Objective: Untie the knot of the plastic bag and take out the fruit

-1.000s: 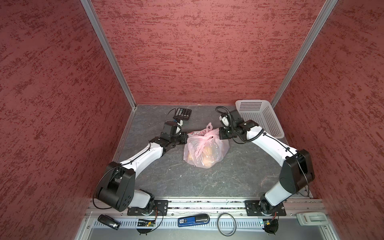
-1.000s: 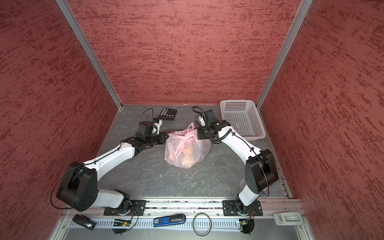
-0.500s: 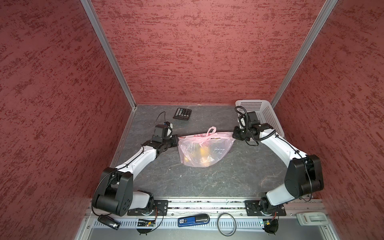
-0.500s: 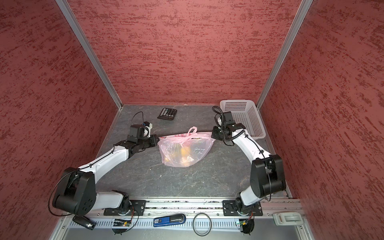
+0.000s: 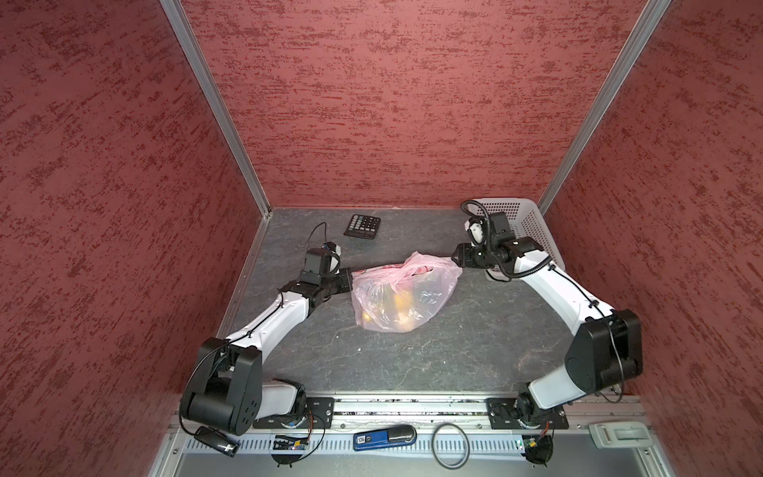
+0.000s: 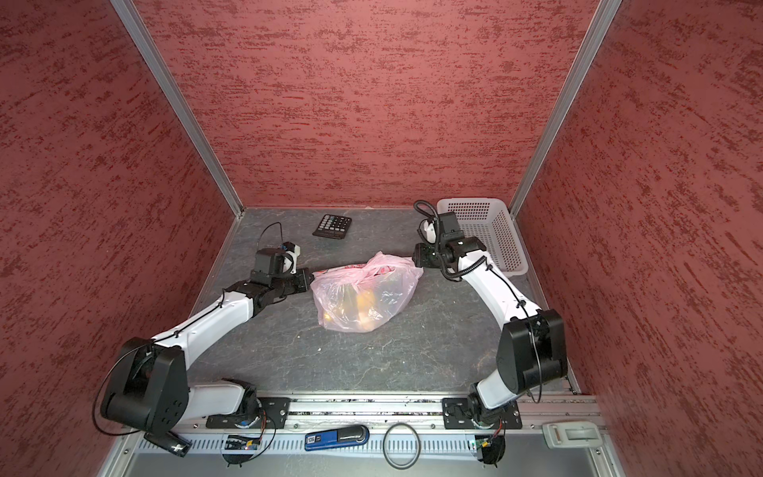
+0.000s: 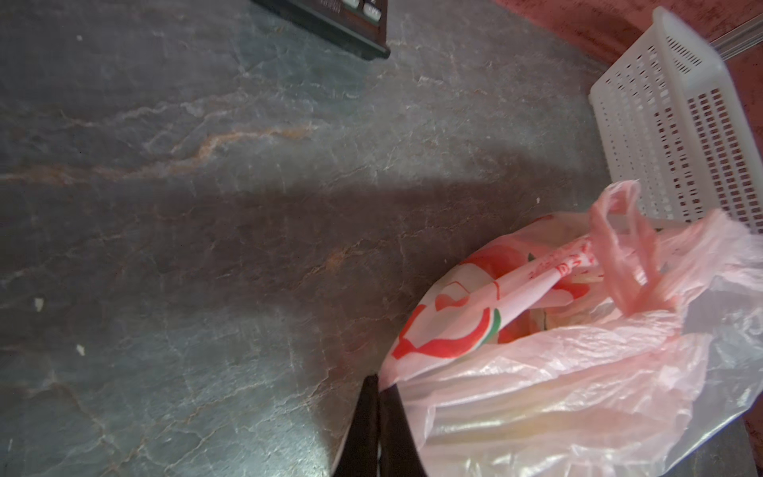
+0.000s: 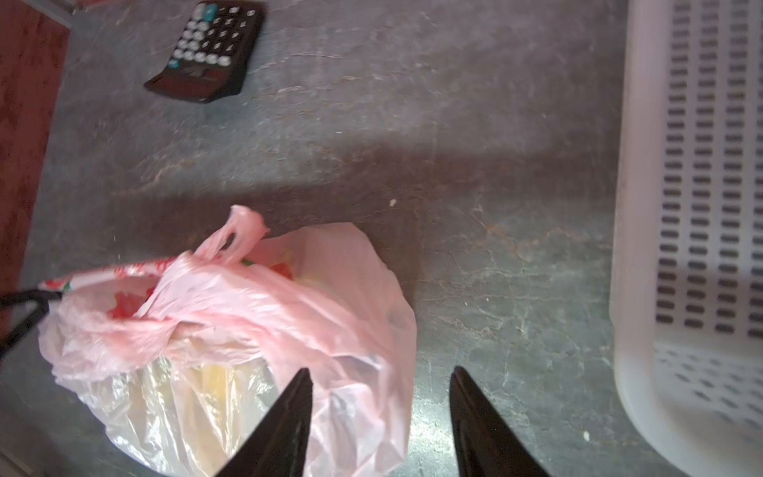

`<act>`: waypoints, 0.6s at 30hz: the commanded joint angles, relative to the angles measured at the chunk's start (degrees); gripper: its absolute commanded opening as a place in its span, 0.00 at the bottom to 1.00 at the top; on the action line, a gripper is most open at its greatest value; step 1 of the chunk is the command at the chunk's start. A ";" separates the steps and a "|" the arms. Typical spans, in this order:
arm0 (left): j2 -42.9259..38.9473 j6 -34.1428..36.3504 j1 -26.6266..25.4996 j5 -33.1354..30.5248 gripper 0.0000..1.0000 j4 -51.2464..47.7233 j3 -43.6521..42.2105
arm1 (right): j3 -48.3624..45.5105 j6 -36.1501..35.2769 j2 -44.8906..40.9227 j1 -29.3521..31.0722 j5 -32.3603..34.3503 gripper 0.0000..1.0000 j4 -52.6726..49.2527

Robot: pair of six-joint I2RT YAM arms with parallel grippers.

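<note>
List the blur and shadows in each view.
Right wrist view: the basket is smeared by blur, the calculator is slightly soft, and a broad dark shadow band crosses the table. Left wrist view: a similar shadow band lies on the table, and the bag is soft up close. Both top views: sharp and evenly lit.

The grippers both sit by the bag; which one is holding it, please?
The left gripper, shut on the plastic bag; the right gripper is open, holding nothing.
</note>
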 commanded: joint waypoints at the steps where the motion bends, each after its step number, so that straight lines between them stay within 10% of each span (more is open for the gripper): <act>1: -0.76 1.56 -0.41 -0.52 0.00 1.63 3.08 | 0.89 -7.63 -2.87 3.11 2.59 0.65 0.12; 8: 0.35 2.08 -1.81 -0.03 0.00 2.12 5.05 | 1.90 -14.76 2.75 9.57 5.10 0.82 3.34; 18: -0.43 2.34 -2.38 -0.65 0.00 1.89 4.86 | 8.08 -18.77 13.90 10.19 14.90 0.76 11.25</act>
